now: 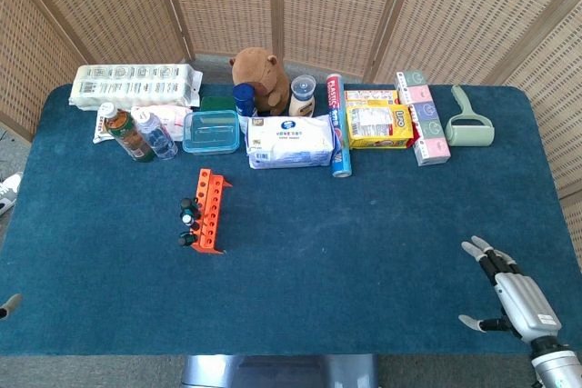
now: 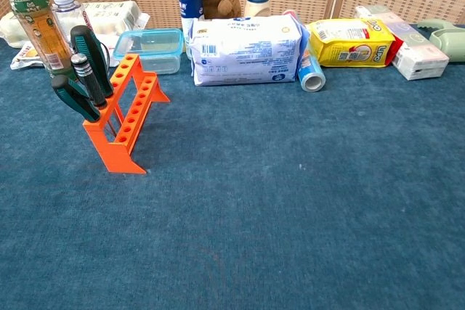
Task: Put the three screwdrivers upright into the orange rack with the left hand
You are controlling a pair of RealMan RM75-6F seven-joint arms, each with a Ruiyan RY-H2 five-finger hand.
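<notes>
Head overhead; chest low, rack (image 1: 209, 211) shared

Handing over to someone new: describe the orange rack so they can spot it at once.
Start at the blue table and look to its left half, in front of the clear lidded container. The orange rack stands there alone on bare cloth. It is the only bright orange item, a perforated frame with three dark-handled screwdrivers sticking out of it.
</notes>
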